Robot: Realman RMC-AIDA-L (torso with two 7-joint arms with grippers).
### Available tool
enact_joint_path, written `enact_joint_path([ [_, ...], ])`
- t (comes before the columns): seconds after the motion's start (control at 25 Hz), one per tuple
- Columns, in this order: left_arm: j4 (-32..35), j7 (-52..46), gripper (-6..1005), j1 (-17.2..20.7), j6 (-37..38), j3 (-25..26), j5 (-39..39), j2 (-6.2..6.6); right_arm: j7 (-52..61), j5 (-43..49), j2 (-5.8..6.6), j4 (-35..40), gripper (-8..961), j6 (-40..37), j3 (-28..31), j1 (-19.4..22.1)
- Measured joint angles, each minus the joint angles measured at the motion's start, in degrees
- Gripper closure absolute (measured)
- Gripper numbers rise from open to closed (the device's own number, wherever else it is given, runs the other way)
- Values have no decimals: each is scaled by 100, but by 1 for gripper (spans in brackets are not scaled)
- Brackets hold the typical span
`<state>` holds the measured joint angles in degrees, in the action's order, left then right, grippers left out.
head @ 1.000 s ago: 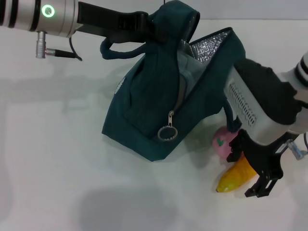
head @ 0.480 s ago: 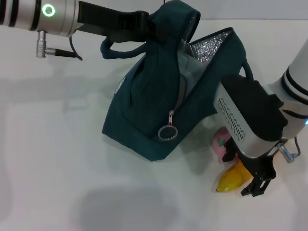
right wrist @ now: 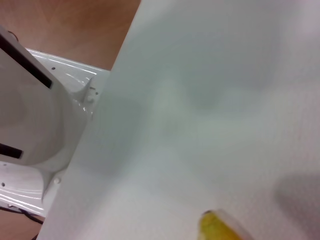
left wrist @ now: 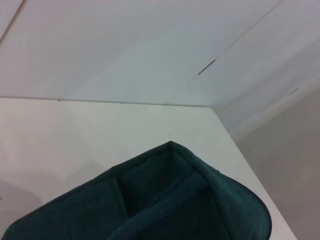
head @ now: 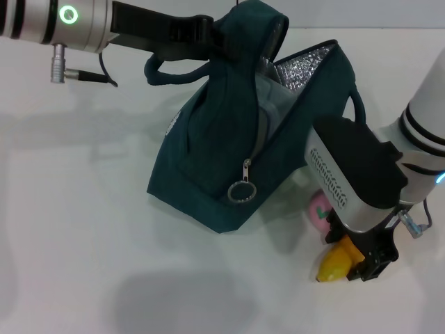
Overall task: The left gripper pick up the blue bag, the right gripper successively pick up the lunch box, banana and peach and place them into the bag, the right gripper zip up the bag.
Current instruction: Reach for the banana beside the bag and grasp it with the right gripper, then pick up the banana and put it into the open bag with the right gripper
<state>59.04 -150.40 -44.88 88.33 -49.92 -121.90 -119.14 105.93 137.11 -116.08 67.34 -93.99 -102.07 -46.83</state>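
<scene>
Right gripper [head: 365, 261], black two-finger claw, sits down over the yellow toy banana [head: 334, 262] beside the dark teal fabric bag [head: 222, 167]; fingers part open; whether closed on it yet, cannot tell. Banana pick in hand; next needs a firm grasp, then a lift to the bag's open top, held up by the left gripper [head: 191, 31] clamped on its top edge.

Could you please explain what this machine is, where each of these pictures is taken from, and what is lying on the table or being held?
This is a robot with two arms, each ending in a claw. The wide picture comes from a camera on its head, looking down at a white table. The other two come from cameras on the wrists.

The left gripper, at the top, holds the blue bag up by its top, open, so its silver lining shows. Its wrist camera sees the bag's top edge, but mostly the table and the walls beyond.

The right gripper is down over the banana on the table; I cannot tell whether it has gripped it yet. The peach lies beside it. The right wrist camera shows the banana's tip.
</scene>
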Motion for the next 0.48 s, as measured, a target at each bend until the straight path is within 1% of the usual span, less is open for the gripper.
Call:
enact_joint_path([
  [0.08, 0, 0, 951, 8, 0, 1, 0, 0, 22, 0, -4, -110, 336, 5, -6, -74],
  [0.28, 1, -1, 951, 14, 1, 10, 0, 14, 29, 0, 2, -100, 405, 12, 65, -102],
  [0.48, 0, -8, 951, -3, 1, 11, -1, 24, -26, -23, 17, -129, 474, -24, 372, -103],
])
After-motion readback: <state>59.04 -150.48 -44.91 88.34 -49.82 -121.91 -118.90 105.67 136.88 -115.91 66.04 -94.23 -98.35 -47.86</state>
